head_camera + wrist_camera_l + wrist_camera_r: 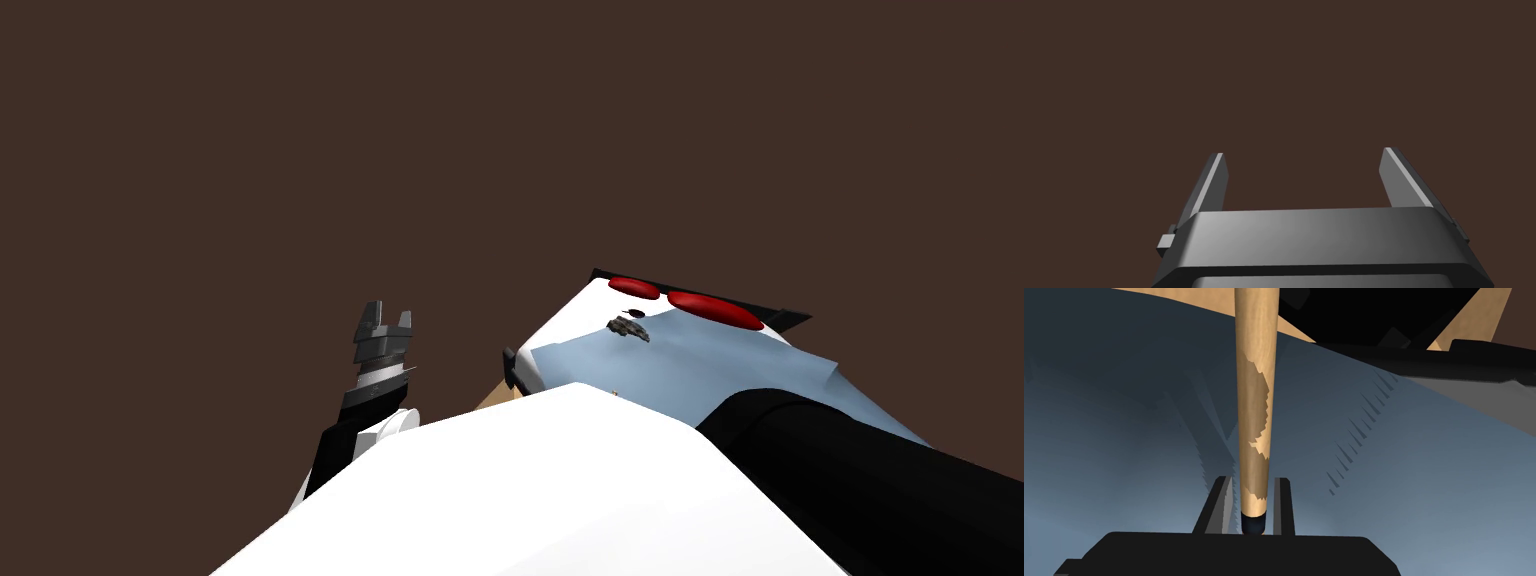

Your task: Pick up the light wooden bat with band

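A light wooden bat with a dark band at its thin end runs straight out from my right gripper. Both fingers stand a little clear of the bat's sides just beyond the band, so the gripper is not shut on it. Under the bat spreads a blue-grey bed cover; I cannot tell whether the bat touches it. My left gripper is raised at the left of the head view, away from the bed. In its wrist view the left gripper stands open and holds nothing, against a flat brown surface.
The bed lies to the right in the head view, with two red pillows at its far end and a small dark object on the cover. My right forearm reaches across the bed's near part.
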Available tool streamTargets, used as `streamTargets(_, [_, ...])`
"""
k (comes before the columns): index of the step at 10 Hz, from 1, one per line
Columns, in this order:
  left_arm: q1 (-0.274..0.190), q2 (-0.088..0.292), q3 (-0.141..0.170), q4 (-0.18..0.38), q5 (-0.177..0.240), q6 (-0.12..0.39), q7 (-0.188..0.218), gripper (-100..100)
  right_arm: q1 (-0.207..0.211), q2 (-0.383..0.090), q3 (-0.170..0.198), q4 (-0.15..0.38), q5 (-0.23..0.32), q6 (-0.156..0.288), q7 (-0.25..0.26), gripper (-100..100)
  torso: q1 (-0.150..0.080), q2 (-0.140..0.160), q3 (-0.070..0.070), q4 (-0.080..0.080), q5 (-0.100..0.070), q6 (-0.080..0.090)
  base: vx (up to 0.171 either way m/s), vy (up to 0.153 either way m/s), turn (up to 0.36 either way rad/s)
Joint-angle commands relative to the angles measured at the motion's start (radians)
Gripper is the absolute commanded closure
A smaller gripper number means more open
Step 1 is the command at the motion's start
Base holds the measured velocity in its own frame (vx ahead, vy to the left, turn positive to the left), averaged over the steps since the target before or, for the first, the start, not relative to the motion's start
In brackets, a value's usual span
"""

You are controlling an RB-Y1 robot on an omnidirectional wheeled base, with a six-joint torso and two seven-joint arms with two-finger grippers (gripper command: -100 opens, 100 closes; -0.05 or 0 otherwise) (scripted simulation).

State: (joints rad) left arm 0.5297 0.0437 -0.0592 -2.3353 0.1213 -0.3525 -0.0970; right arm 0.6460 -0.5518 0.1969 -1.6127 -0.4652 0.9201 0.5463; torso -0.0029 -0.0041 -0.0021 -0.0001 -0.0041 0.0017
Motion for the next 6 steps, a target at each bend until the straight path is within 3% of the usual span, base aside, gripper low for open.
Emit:
streamTargets(1, [0.0, 0.0, 0.0, 0.0, 0.0, 0.0, 0.0, 0, 0.0, 0.0, 0.0, 0.0, 0.0, 0.0, 0.0, 0, 0.0, 0.0, 0.0, 0.0, 0.0, 0.0, 0.0, 0.0, 0.0])
streamTargets(2, [0.0, 0.0, 0.0, 0.0, 0.0, 0.0, 0.0, 0, 0.011, -0.017, -0.011, -0.031, -0.012, 0.019, 0.003, 100, 0.0, 0.0, 0.0, 0.0, 0.0, 0.0, 0.014, 0.016, -0.055])
streamTargets(4, [0.0, 0.0, 0.0, 0.0, 0.0, 0.0, 0.0, 0, 0.03, -0.038, -0.023, -0.077, -0.026, 0.046, 0.005, 100, 0.002, -0.001, -0.001, 0.0, 0.001, 0.0, 0.028, 0.029, -0.073])
streamTargets(5, [0.0, 0.0, 0.0, 0.0, 0.0, 0.0, 0.0, 0, 0.022, -0.031, -0.019, -0.063, -0.02, 0.039, 0.002, 100, 0.002, -0.002, -0.001, 0.0, 0.001, 0.0, 0.012, 0.017, -0.009])
streamTargets(6, [0.0, 0.0, 0.0, 0.0, 0.0, 0.0, 0.0, 0, 0.023, -0.031, -0.02, -0.064, -0.021, 0.041, 0.003, 0, 0.001, -0.001, -0.001, 0.0, 0.0, -0.001, 0.0, 0.0, 0.0])
